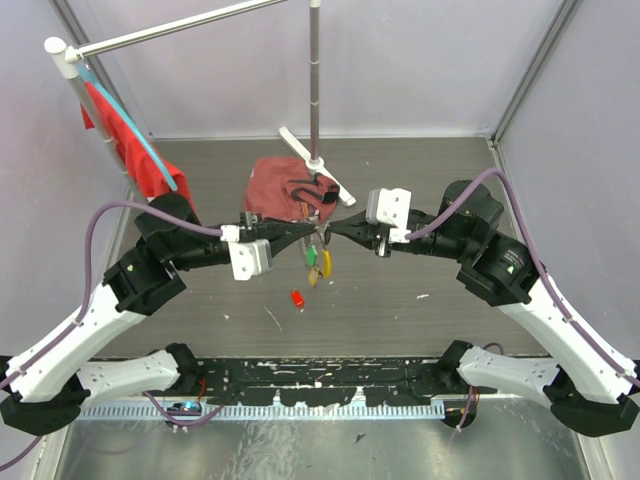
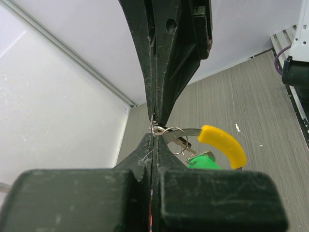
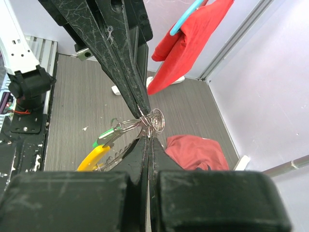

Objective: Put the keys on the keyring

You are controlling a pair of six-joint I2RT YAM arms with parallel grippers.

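Observation:
My left gripper [image 1: 308, 232] and right gripper [image 1: 333, 231] meet tip to tip above the table's middle. Both are shut on the thin silvery keyring [image 1: 320, 236] between them. The ring shows as a wire coil in the right wrist view [image 3: 157, 120] and as loops in the left wrist view [image 2: 172, 137]. A green-headed key [image 1: 310, 255] and a yellow-headed key [image 1: 326, 263] hang from the ring, with a darker key [image 1: 313, 278] lowest. They also show in the left wrist view, yellow [image 2: 223, 144] and green [image 2: 203, 159]. A red-headed key [image 1: 297, 298] lies loose on the table below.
A dark red pouch [image 1: 280, 190] lies just behind the grippers. A white-footed metal pole stand [image 1: 317, 160] rises behind it. A red cloth [image 1: 128, 150] hangs from a white rack at the back left. Grey walls close in the table.

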